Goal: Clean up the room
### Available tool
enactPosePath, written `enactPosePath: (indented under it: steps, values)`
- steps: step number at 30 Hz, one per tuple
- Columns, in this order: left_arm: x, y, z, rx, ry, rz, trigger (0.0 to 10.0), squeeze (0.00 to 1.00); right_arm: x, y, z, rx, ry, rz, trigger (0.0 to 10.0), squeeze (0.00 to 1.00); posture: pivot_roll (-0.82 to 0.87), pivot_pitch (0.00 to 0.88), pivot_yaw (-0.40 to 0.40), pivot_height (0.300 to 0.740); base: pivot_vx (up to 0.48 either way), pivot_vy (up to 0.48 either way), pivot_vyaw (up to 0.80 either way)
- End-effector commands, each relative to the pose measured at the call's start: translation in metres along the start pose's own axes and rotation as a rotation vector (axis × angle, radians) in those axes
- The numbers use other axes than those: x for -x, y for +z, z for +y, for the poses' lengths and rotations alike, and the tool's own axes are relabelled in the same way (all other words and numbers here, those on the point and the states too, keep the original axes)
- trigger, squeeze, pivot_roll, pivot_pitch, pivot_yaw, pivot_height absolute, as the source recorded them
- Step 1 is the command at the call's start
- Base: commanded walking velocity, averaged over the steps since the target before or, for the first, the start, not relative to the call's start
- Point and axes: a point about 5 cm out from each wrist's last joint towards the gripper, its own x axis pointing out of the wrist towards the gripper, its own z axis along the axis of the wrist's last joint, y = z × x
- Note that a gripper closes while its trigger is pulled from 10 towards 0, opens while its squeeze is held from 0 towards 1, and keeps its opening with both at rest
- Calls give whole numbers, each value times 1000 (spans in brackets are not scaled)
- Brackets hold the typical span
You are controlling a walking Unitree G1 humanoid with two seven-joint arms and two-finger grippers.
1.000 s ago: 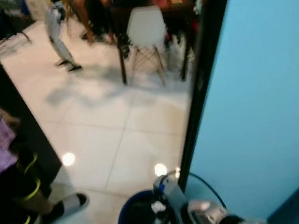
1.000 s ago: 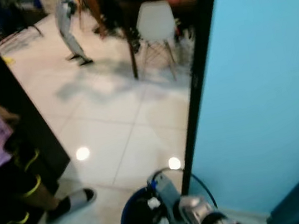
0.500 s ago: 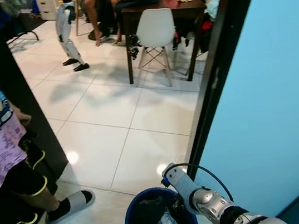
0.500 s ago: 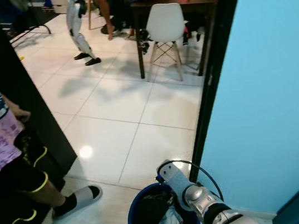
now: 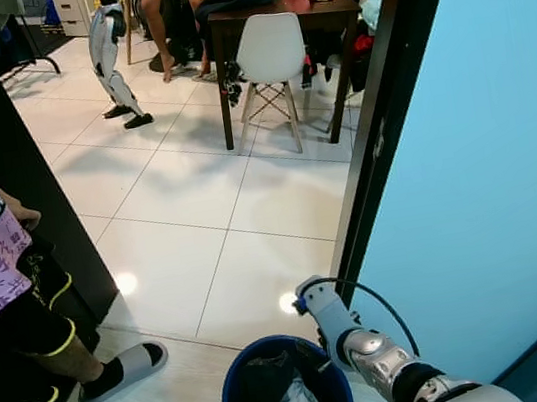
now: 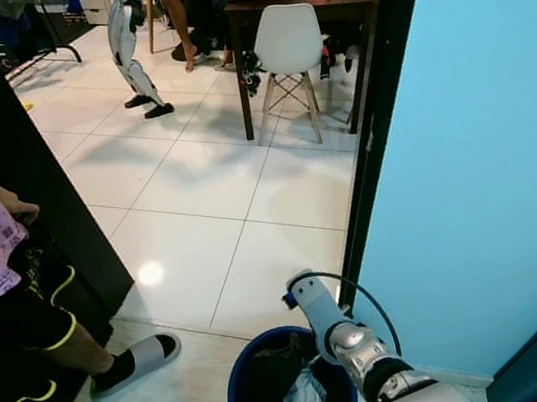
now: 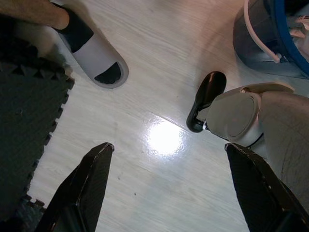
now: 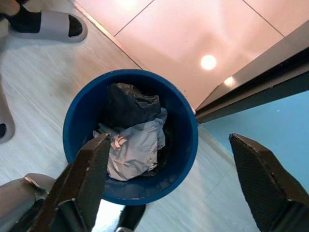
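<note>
Trash (image 8: 133, 145) lying in blue bin (image 8: 185, 145) near doorway: soft, light crumpled paper and plastic, probably best pinched at a loose fold. Hovering directly above, right gripper (image 8: 166, 186) spread wide, holding nothing. Left gripper (image 7: 169, 186) hanging low, likewise wide and empty.

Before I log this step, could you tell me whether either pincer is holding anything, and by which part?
Nothing is held. The right pincer is open above the bin; the left pincer is open over bare floor.
</note>
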Motion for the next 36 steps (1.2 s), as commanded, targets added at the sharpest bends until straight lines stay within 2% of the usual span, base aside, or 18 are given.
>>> enactPosePath:
  steps: [1,3,4,5,7,10,11,14,15,17,19,20,25,36]
  values:
    - [1,-5,1,-16,1,26,10000,0,1,-6,-1,-34,-1,0,10000,1000,66,92,-82,740,0,0,0]
    - [0,-5,0,-15,0,26,10000,0,2,-8,-2,-31,-4,6,10000,1000,64,92,-80,740,0,0,0]
    - [0,-4,-1,-12,0,27,10000,0,3,-12,-5,-23,-18,16,10000,784,63,92,-81,740,0,0,0]
    - [0,-4,-2,-9,0,28,10000,0,4,-19,-9,-9,-44,40,10000,0,62,91,-81,740,0,0,0]
    - [0,-4,-2,-7,0,29,10000,0,5,-24,-11,2,-62,56,10000,0,62,91,-81,740,0,0,0]
    - [0,-7,-3,-2,0,49,10000,0,11,-49,-19,30,-118,143,10000,0,57,90,-82,740,-160,0,0]
    - [0,-7,-3,-2,0,49,10000,0,11,-49,-19,30,-118,143,10000,0,57,90,-82,740,-480,0,0]
    - [1,-10,-2,-5,3,57,10000,0,19,-76,-24,23,-152,232,10000,0,54,91,-82,740,-480,0,0]
    - [1,-10,-2,-5,3,57,10000,0,19,-76,-24,23,-152,232,10000,0,54,91,-82,740,-480,0,0]
    - [1,-12,0,-8,6,61,10000,0,28,-99,-26,-1,-169,303,10000,0,50,89,-85,740,-480,0,0]
    - [1,-12,1,-13,7,65,10000,0,35,-117,-27,-27,-177,359,10000,0,48,89,-86,740,-480,0,0]
    - [1,-12,1,-13,7,65,10000,0,35,-117,-27,-27,-177,359,10000,0,48,89,-86,740,-480,0,0]
    - [1,-12,3,-21,5,69,10000,0,48,-148,-22,-29,-172,451,10000,0,45,85,-84,740,-480,0,0]
    - [1,-8,3,-38,-2,63,10000,0,54,-161,-17,-34,-176,493,10000,0,36,83,-82,740,-480,0,-38]
